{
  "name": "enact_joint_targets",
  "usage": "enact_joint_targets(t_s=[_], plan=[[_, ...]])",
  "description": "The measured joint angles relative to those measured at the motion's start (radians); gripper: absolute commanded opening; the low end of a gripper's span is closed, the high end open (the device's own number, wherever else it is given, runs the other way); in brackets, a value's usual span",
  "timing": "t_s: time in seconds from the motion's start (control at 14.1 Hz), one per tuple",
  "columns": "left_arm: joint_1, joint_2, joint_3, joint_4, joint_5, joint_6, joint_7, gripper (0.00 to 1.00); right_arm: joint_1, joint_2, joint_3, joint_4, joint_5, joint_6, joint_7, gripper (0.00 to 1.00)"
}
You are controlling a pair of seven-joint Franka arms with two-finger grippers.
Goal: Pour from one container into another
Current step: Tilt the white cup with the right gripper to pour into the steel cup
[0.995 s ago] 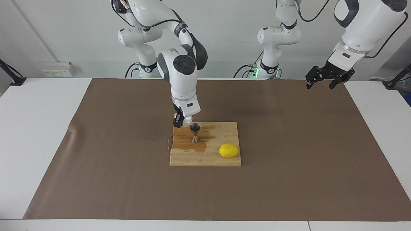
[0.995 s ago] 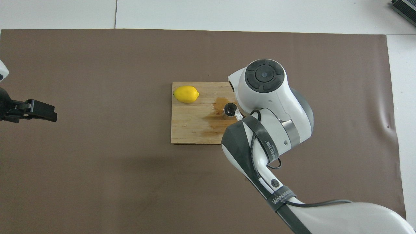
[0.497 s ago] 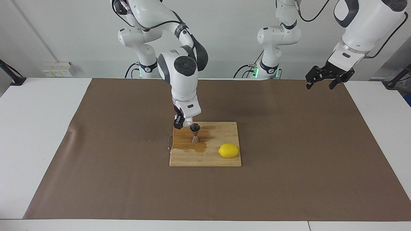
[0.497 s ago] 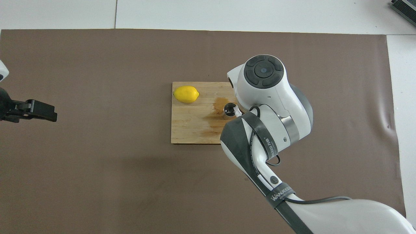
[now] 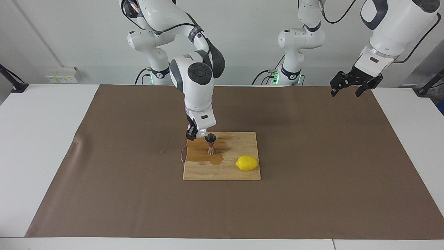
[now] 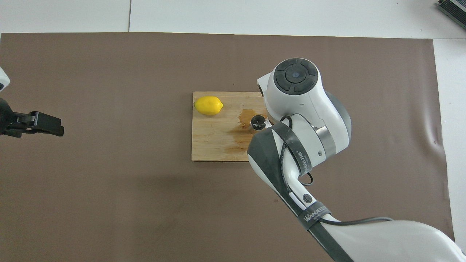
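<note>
The little glass cup (image 5: 202,132) is up in the air, pinched in the right gripper (image 5: 196,133) and tipped toward the mouth of the steel jigger (image 5: 210,143), which stands upright on the wooden cutting board (image 5: 239,173), at the board's right-arm end and on its half nearer the robots. From above, the right arm's wrist hides most of the cup; only a glint of glass (image 6: 267,123) shows at the jigger's rim (image 6: 257,122). To my eye the cup is light but hard and slick, breakable if dropped, so a firm hold across its walls below the rim looks right, as the gripper has it. The jigger seems the touchy one: narrow at the waist, small in the foot, likely to topple at a nudge, so I would keep the cup's lip just clear of it. Dark wet stains (image 5: 211,159) spread on the board around the jigger. A lemon (image 5: 247,163) lies on the board, farther from the robots, toward the left arm's end. The left gripper (image 5: 350,87) waits with jaws wide and empty, high over the brown mat (image 5: 312,194) near the left arm's end of the table.
</note>
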Motion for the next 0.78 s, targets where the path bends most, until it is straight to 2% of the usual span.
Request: enact_joint_targets(t_s=[0.5, 0.78], plan=[[0.000, 0.000, 0.000, 0.000, 0.000, 0.000, 0.000, 1.00, 0.015, 0.034, 0.001, 0.081, -0.063, -0.099, 0.002, 0.33], [0.000, 0.000, 0.000, 0.000, 0.000, 0.000, 0.000, 1.00, 0.033, 0.036, 0.001, 0.098, -0.093, -0.115, 0.003, 0.33]])
